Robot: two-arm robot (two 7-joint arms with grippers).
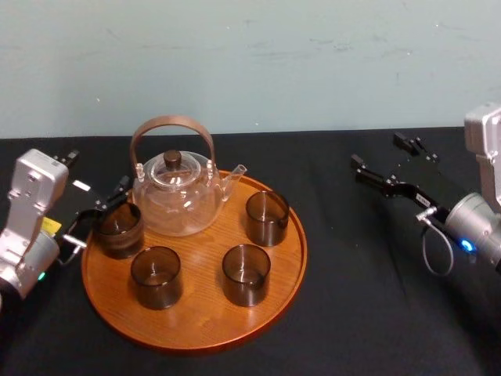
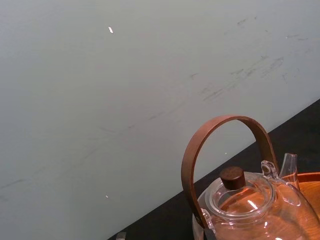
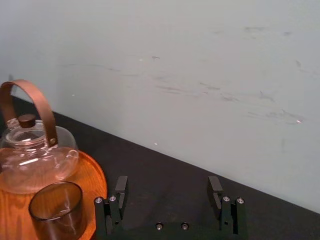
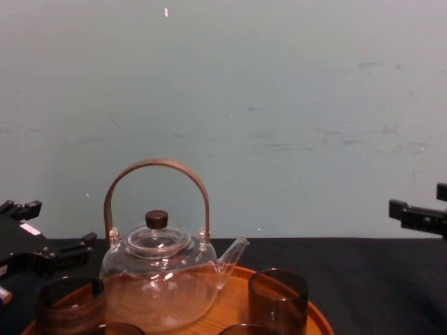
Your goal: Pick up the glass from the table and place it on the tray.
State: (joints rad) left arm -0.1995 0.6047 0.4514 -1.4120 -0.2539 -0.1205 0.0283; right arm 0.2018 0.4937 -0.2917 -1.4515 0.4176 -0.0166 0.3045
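now: glass (image 1: pixel 119 229) on tray (image 1: pixel 196 312) left edge; left gripper (image 1: pixel 98 213) released beside it; right gripper (image 1: pixel 377 150) spread, apart.

The teapot (image 1: pixel 178 196) stands rearmost on the tray (image 1: pixel 200 323) (left of centre), four glasses (image 1: pixel 246 274) around its front.

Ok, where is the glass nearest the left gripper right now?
In the head view that glass is at the tray's left rim, just left of the teapot, with the left gripper at it. The right gripper hangs far off to the right.
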